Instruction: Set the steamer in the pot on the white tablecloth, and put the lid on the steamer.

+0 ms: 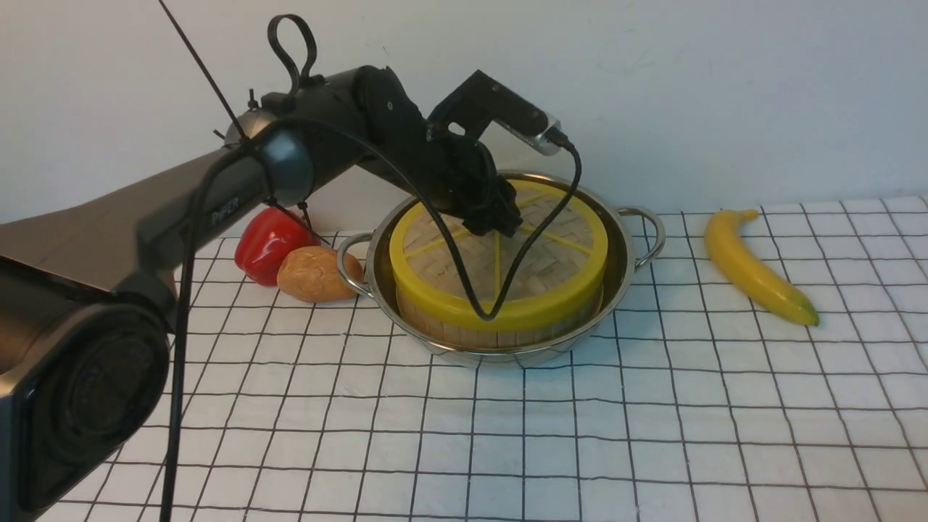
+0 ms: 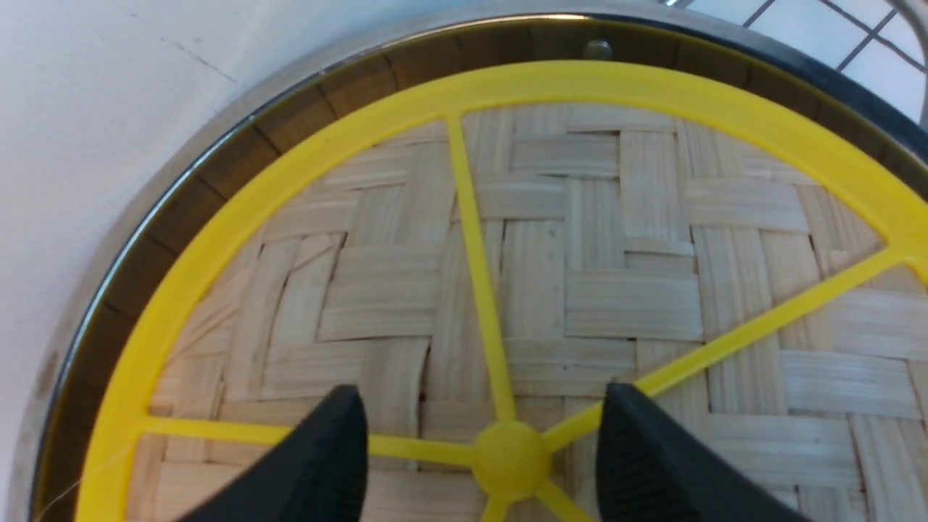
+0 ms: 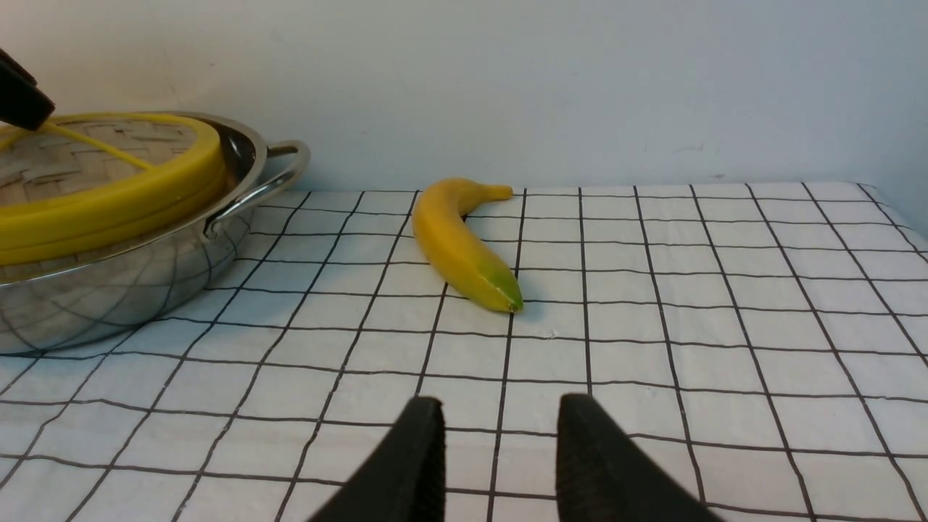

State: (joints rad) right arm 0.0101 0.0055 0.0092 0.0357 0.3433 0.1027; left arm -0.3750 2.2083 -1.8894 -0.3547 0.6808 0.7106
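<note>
The pot [image 1: 625, 250] stands on the white tablecloth [image 1: 580, 435] near the back wall. The steamer [image 1: 464, 335] sits inside it; only its slatted side wall shows, its contents are hidden. The lid [image 1: 435, 250] lies flat on the steamer. My left gripper [image 1: 500, 217] hovers just over the lid's middle. In the left wrist view it [image 2: 482, 393] is open, with a jaw on either side of the centre knob [image 2: 510, 457] of the lid [image 2: 616, 290], holding nothing. My right gripper [image 3: 500, 402] is open and empty low over the cloth, to the right of the pot [image 3: 109, 290].
A red pepper [image 1: 270, 243] and a brown potato [image 1: 315, 274] lie just left of the pot's handle. A banana [image 1: 754, 268] lies on the cloth to the pot's right; it also shows in the right wrist view [image 3: 460, 243]. The wall is close behind.
</note>
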